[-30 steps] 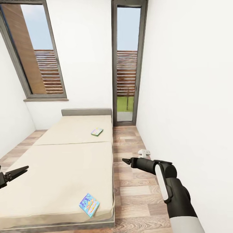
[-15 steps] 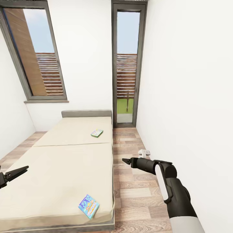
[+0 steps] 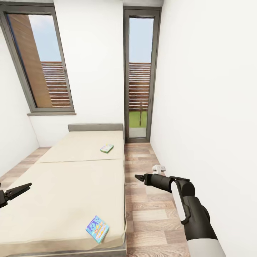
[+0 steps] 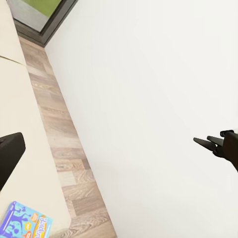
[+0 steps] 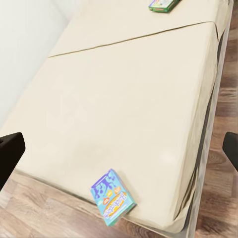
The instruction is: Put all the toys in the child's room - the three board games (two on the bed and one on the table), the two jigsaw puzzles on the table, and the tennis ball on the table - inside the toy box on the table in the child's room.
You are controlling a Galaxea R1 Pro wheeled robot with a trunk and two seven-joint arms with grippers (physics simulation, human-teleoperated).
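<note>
Head view: bed (image 3: 67, 182) w/ beige mattress, grey frame and grey headboard (image 3: 95, 127) against the far wall, under a tall window (image 3: 39, 60). Blue game (image 3: 97, 228) lies flat near the bed's front right corner, close to the right edge. Green game (image 3: 106, 148) lies flat on the far half of the mattress, near the right edge, short of the headboard; the 2 games are well apart. A seam crosses the mattress between them.

R gripper (image 3: 139, 177) hangs over the plank floor (image 3: 146, 214) beside the bed's right edge, holding nothing; fingers look nearly together at the tips in this view, but in the right wrist view the dark fingers (image 5: 10, 153) sit at opposite frame edges, i.e. spread. L gripper (image 3: 19, 189) is over the bed's left edge, fingers parted in a narrow V, empty.

Right wrist view: blue game (image 5: 112, 197) near the bed corner, green game (image 5: 164, 5) at the far end.

Left wrist view: blue game (image 4: 24, 225) on the mattress near its edge, R gripper (image 4: 208, 143) against the white wall (image 4: 148, 99).

Glazed door (image 3: 140, 75) in the far right corner; small white object (image 3: 159, 169) by the right wall is part of the R arm, at its wrist.
</note>
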